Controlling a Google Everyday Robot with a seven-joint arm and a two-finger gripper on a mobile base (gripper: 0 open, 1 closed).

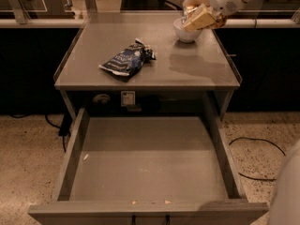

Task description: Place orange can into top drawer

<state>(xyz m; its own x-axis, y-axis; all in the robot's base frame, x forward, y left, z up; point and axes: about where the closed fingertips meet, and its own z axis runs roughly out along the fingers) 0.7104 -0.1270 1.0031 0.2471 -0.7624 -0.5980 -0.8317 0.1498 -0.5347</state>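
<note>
Tool [196,18] right over the white bowl [185,35], with the orange can [189,14] at its tip.

Reaching in from the upper right, the tool hangs just above the bowl's rim at the back right of the grey tabletop [187,71]. Only a small silvery, patterned patch of the orange can shows, pressed against the tool's tan end and just above the bowl. Whether the tool is clamped on the can or merely against it, I cannot tell. A dark blue snack bag [126,60] lies flat on the tabletop, left of the bowl and nearer the front edge, well apart from it. The top drawer [150,163] stands pulled out below and in front of the bowl, with a few small crumbs on its floor.
</note>
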